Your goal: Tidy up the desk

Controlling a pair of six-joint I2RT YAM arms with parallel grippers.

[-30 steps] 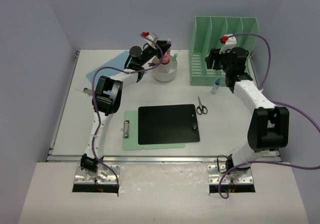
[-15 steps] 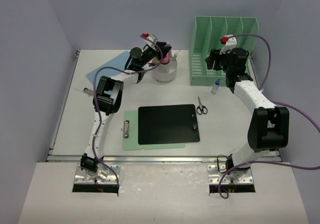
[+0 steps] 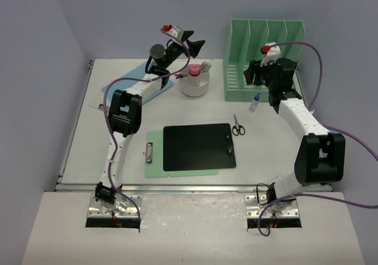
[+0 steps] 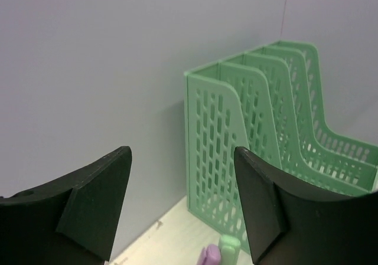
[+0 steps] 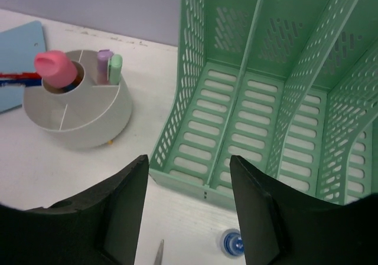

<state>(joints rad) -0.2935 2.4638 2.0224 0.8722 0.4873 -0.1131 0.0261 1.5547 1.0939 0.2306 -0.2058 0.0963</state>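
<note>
the tidying looks only partly done. the large flat off-white desk (image 3: 82, 141) fills the floor between the lavender walls, and several things lie loose on it. at its 10 o'clock a flat pale-blue sheet (image 3: 113, 87) lies partly under the left arm. the left claw (image 3: 194, 43) hangs raised near 12 o'clock, above and clear of the round white compartmented organiser (image 3: 195, 88). its fingers are spread wide with nothing between them. the organiser holds a pink-capped item (image 3: 194, 70) in its middle well, and a purple marker (image 5: 104, 61) and a green marker (image 5: 116, 64) side by side in an outer compartment, so the small stationery seems partly sorted.

toward 6 o'clock a black rectangular board (image 3: 199, 147) lies on a mint-green clipboard (image 3: 155, 159), whose edge and metal clip show at the board's 9 o'clock. near the board's 2 o'clock corner lie small black-handled scissors (image 3: 237, 125), and further toward 1 o'clock a small clear bottle with a blue cap (image 3: 254, 102) stands near the rack's front.

the mint-green slotted file rack (image 3: 266, 41) stands at 1 o'clock against the far wall. the compartments that the right wrist view shows are bare. the right claw (image 3: 253, 73) hovers before it, partly open and empty.

by my judgement the flat things, scissors and bottle are left to put away. the board covers the clipboard, so it likely has to come off first.
</note>
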